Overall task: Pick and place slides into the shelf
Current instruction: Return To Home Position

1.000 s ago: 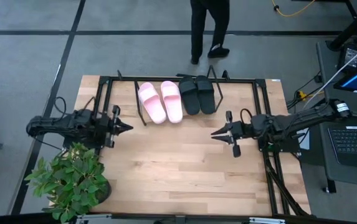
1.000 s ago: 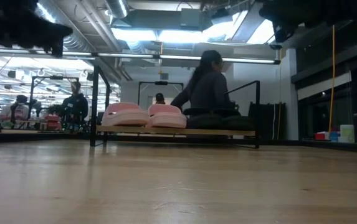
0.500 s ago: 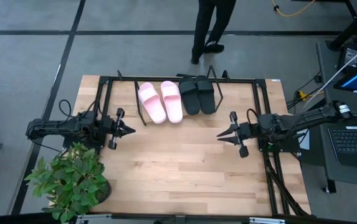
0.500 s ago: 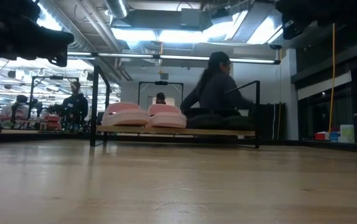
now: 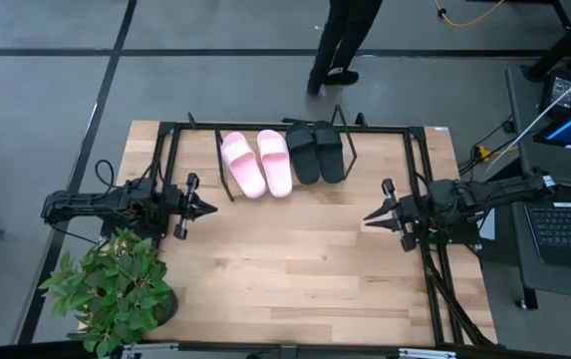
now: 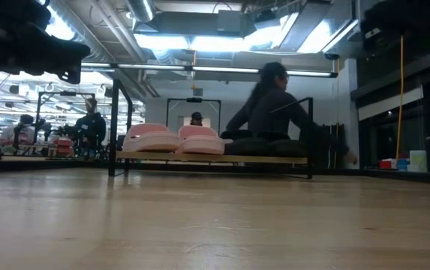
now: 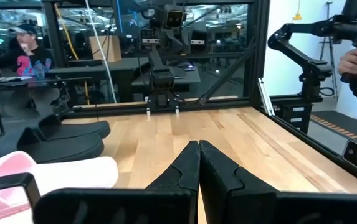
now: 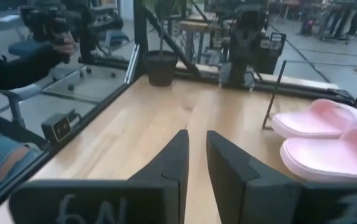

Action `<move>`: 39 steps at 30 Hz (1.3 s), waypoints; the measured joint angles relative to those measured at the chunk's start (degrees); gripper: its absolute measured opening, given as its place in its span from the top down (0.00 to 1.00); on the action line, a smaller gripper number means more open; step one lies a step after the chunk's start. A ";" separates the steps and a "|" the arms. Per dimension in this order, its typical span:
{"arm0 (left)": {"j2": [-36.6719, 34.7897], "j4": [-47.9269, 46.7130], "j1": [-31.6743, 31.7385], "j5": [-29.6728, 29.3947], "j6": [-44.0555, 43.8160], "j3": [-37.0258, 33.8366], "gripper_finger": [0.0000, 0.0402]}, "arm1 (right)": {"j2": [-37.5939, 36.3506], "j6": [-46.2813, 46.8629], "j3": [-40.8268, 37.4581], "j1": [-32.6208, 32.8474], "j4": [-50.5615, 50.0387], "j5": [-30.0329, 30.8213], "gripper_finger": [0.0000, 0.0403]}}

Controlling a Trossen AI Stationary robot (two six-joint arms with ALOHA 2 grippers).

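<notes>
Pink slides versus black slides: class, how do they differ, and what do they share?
The pink slides are pale; the black slides are dark. In the high view the pink slides lie left of the black slides. Both pairs sit on the shelf, side by side.

A potted plant (image 5: 112,287) sits at the table's (image 5: 295,269) corner.

Pink slides (image 5: 245,167), black slides (image 5: 329,155) on shelf (image 6: 215,158)

pink slides (image 5: 244,165): 2 | black slides (image 5: 305,155): 2 | shelf (image 6: 215,158): 1 | plant (image 5: 116,289): 1 | people (image 6: 271,105): maybe 4
</notes>
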 joint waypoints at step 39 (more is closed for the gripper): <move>0.00 0.23 0.00 -0.91 0.37 0.00 1.00 | -25.24 -1.81 -20.59 -1.27 7.64 1.53 0.85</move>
